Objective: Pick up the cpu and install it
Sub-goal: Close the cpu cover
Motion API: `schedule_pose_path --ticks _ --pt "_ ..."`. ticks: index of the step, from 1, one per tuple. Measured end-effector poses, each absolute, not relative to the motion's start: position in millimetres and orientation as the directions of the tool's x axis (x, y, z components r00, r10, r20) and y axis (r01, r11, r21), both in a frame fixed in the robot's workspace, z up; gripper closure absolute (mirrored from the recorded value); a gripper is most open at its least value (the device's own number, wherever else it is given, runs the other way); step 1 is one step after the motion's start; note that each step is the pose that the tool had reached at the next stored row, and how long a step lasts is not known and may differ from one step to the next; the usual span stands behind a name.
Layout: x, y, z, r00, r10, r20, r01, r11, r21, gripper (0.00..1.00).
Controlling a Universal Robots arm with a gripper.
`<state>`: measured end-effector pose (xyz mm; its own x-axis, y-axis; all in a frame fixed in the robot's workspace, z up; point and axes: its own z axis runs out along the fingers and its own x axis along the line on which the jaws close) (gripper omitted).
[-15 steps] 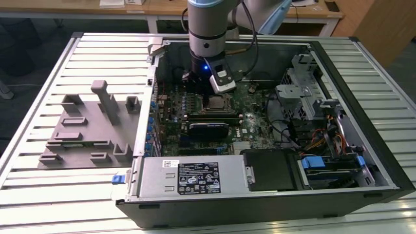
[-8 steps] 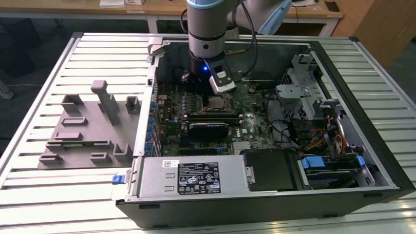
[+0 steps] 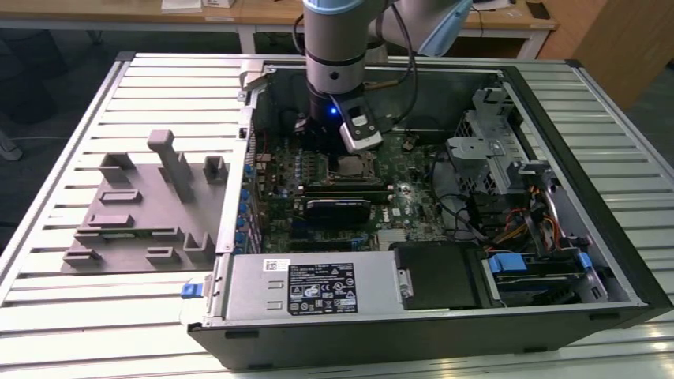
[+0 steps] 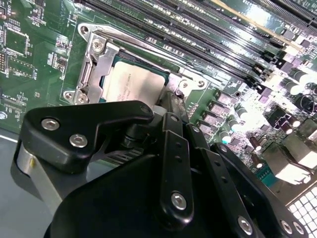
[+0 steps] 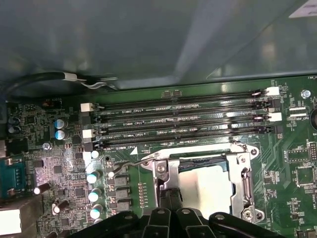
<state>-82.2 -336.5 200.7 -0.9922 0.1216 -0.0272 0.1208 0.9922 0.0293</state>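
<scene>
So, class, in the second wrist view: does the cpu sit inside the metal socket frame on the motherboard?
Yes, the cpu lies flat within the metal socket frame on the green motherboard.

- Pale slatted surface (image 3: 63, 118), evenly lit.
- Light wooden desks (image 3: 252, 12) behind it.
- Dark floor (image 3: 43, 71) at the exterior view's left.
- Wooden panel (image 3: 621, 39) at its right.

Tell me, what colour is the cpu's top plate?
Silvery-grey cpu, clearest in the second wrist view.
</scene>
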Motion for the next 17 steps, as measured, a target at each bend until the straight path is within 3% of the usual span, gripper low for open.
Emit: schedule_pose_path --ticks 17 --pt "-73.0 -336.0 201.0 -0.993 0.116 -0.023 0.115 0.993 0.029 0.89"
